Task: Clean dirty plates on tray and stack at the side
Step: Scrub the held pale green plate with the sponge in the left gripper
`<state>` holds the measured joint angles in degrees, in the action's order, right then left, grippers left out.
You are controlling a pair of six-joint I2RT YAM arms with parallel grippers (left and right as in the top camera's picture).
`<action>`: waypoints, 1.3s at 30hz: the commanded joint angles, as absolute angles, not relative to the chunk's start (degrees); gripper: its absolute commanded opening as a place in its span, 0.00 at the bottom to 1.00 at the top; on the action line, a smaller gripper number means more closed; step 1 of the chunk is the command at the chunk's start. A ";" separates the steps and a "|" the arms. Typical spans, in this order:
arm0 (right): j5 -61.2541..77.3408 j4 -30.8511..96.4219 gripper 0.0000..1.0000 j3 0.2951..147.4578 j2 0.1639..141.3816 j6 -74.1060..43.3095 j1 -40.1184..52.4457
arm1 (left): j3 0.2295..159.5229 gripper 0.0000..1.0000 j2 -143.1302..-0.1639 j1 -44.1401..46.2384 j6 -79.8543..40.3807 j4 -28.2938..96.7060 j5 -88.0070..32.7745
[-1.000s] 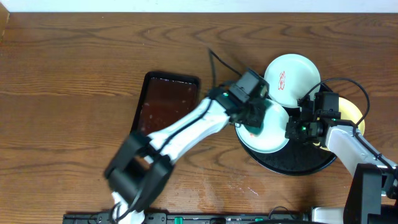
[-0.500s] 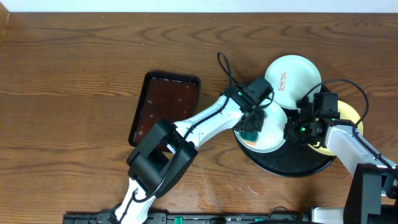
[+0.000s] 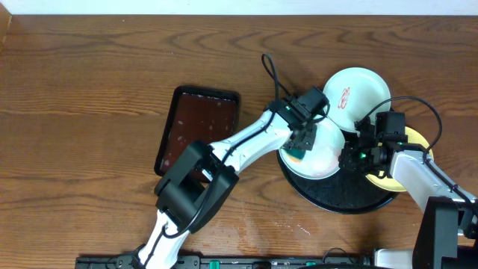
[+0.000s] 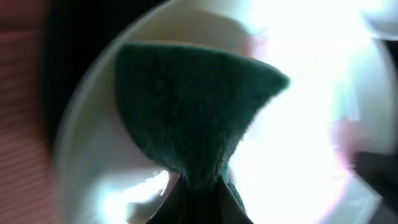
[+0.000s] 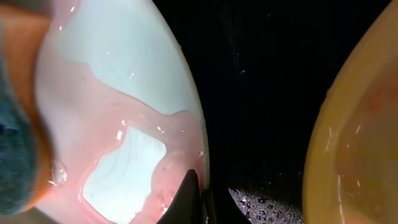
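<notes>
The round black tray [image 3: 351, 200] sits at the right. A mint-white plate [image 3: 323, 158] lies on it, smeared with pink liquid [image 5: 124, 118]. My left gripper [image 3: 300, 146] is shut on a green sponge [image 4: 193, 106] pressed on this plate's left part. My right gripper [image 3: 351, 158] is shut on the plate's right rim [image 5: 198, 186]. A second mint-white plate [image 3: 357, 91] with a red smear lies at the tray's far edge. The pale yellow plate [image 3: 415, 142] lies to the right, partly under my right arm; it also shows in the right wrist view [image 5: 354, 124].
A rectangular dark brown tray [image 3: 198, 125] lies on the wooden table left of the black tray. Water drops spot the black tray floor [image 5: 267, 202]. The left arm stretches from the table's front edge across to the plate.
My left gripper with the sponge has moved down onto the plate's left part. The right gripper keeps hold of the plate's rim.
</notes>
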<state>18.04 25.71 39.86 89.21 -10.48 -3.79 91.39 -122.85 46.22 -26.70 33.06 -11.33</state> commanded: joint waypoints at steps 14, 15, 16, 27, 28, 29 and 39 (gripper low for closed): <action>15.49 26.59 0.01 38.98 90.11 -9.39 -3.70 | 90.89 0.07 -129.67 50.30 -25.56 30.96 -27.81; 15.49 26.59 0.01 38.98 90.11 -9.39 -3.70 | 90.96 0.07 -129.54 50.04 -25.56 31.40 -27.70; 15.49 26.59 0.01 38.98 90.11 -9.39 -3.70 | 91.26 0.07 -129.43 49.71 -25.56 32.45 -27.00; 15.46 26.57 0.01 38.98 90.11 -9.39 -3.70 | 104.12 0.07 -129.40 47.53 -25.54 57.56 17.17; 15.46 26.59 0.01 38.98 90.11 -9.39 -3.70 | 104.66 0.08 -129.40 47.53 -25.52 57.87 18.72; 15.46 26.59 0.01 38.98 90.11 -9.39 -3.70 | 104.88 0.07 -129.40 47.53 -25.17 57.69 18.98; 15.49 26.59 0.01 38.98 90.11 -9.39 -3.70 | 104.86 0.08 -132.99 47.53 -23.77 47.11 -5.10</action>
<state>18.24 26.06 39.86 89.21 -10.55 -3.79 104.40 -129.58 48.80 -25.32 49.28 3.75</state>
